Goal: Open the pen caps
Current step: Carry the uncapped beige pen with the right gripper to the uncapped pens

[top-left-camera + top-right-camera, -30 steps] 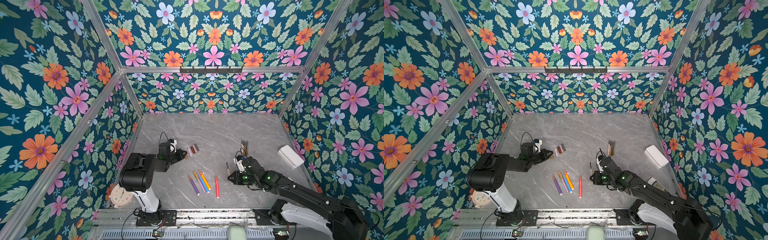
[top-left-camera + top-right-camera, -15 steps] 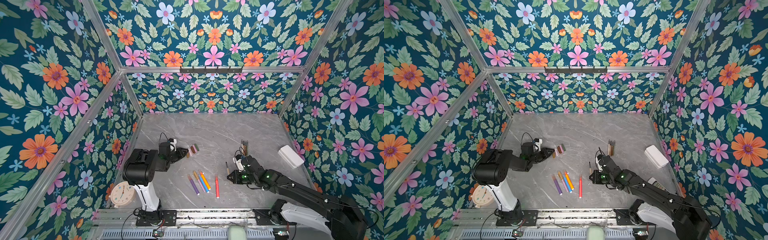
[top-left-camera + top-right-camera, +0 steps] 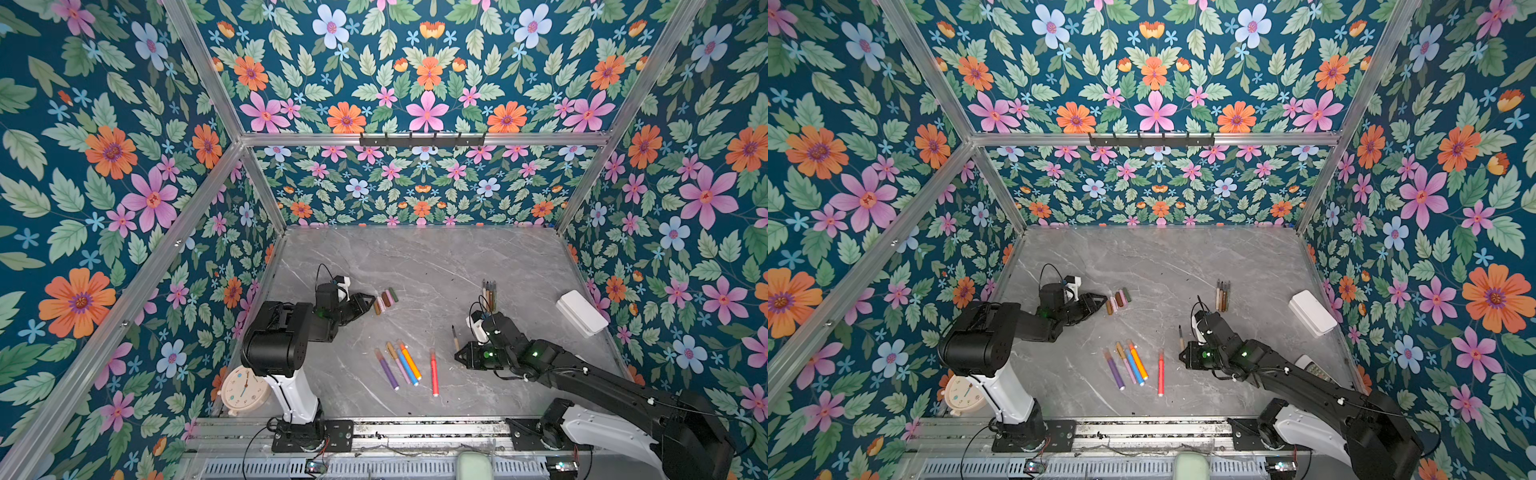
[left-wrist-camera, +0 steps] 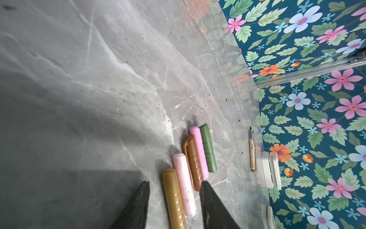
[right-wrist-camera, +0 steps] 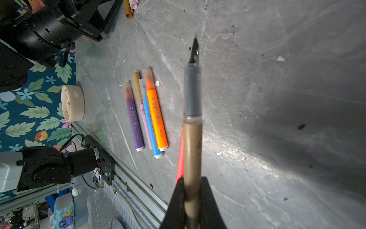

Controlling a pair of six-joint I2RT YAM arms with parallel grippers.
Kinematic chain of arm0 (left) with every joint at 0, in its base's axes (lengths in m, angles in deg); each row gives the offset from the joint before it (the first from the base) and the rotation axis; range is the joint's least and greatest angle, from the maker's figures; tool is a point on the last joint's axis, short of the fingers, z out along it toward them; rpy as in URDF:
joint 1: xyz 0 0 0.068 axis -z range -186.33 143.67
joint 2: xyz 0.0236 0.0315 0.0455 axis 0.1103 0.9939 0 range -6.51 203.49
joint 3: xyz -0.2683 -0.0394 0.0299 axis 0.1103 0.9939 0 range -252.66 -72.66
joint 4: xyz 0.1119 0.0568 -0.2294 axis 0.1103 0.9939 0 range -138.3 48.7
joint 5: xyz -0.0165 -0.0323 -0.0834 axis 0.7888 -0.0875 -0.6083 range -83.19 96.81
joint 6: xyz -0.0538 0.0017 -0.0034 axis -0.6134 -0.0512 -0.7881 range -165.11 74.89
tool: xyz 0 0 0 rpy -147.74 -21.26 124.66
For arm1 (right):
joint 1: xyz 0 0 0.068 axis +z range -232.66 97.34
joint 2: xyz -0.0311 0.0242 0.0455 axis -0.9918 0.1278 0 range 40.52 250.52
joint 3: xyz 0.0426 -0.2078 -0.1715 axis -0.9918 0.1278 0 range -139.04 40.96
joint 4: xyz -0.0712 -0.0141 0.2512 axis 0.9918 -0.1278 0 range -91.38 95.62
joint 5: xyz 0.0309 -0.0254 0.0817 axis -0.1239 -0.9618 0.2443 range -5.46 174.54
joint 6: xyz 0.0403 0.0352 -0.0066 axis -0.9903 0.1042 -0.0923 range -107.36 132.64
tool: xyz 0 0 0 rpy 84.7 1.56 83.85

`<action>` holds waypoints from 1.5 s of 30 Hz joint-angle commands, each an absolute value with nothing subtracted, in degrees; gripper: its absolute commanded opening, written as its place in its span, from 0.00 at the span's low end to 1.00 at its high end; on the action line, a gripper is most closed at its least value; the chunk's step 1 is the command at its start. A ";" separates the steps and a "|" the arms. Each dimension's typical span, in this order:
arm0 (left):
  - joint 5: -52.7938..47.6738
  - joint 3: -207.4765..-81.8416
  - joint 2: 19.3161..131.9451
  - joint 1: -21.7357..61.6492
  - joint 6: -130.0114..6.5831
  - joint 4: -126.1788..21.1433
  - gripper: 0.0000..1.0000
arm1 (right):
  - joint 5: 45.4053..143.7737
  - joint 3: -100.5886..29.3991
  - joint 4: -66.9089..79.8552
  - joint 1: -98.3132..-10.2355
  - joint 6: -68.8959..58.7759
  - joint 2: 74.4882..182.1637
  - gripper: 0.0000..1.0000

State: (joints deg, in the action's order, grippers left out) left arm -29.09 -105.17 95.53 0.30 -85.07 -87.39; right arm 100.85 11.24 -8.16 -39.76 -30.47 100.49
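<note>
Nearest the front, 5 capped pens lie side by side, mid table. Just right of them the right gripper is clamped on a brown pen, nib bare. Further back on the left, the left gripper is partly open, holding nothing, w/ 5 loose caps at its tips. Far right: more uncapped pens.
</note>
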 commanded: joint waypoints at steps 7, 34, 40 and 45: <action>-30.40 -104.41 95.01 0.17 -83.82 -82.02 0.44 | 99.82 9.58 -10.16 -40.33 -30.09 100.23 0.00; -31.09 -98.09 80.64 0.17 -85.53 -86.77 0.43 | 113.91 -11.53 -14.31 -89.95 -11.77 130.99 0.00; -31.60 -97.88 80.41 0.17 -86.22 -87.48 0.43 | 114.69 -14.32 -14.14 -89.95 -11.19 138.32 0.00; -31.92 -97.69 81.09 0.22 -86.72 -88.29 0.43 | 115.19 -15.84 -13.35 -89.95 -11.53 141.85 0.00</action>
State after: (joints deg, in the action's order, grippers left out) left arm -30.99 -97.74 80.84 0.26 -86.71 -86.10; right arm 114.58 -15.07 -13.84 -89.97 -12.27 140.79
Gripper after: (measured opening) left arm 0.435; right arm 0.111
